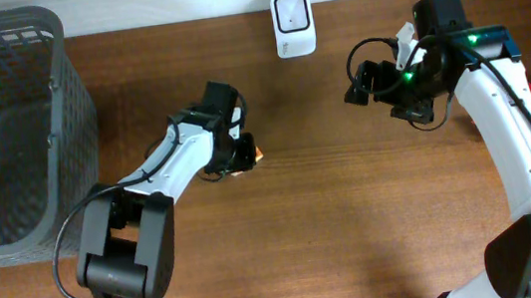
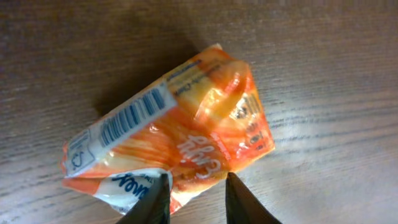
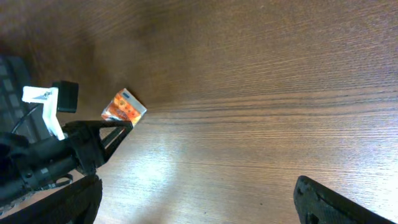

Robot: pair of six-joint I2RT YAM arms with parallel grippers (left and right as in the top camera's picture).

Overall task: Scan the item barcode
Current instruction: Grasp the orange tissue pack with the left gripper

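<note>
- Overhead: the left hand (image 1: 242, 152) is down on the surface (image 1: 354, 219) over the orange packet (image 1: 257, 154), of which only a sliver shows beside it. The white scanner (image 1: 292, 23) stands well apart at the far edge. That means a carry across the wood lies ahead, and a weak hold would likely drop the packet on the way. The right hand (image 1: 364, 86) hangs above the surface, apart from the packet, holding nothing.
- Left wrist: the packet lies crumpled on the wood, with its barcode strip (image 2: 127, 118) facing up on the side away from the fingers (image 2: 154, 202). The two fingers stand fairly narrow, flanking the packet's near edge, which sits between them. Whether they already pinch it I cannot tell. As I judge it, the bite takes only the thin edge of slick, puffy film, so the packet may slide out or swing round when lifted. A hard squeeze could also crease the strip and spoil the read.
- Right wrist: this hand's fingers are spread wide at the bottom corners of the view, empty and touching nothing. The packet shows small and far off, at the tips of the left hand. Should the right arm swing inward, it could stand in the path to the scanner.
</note>
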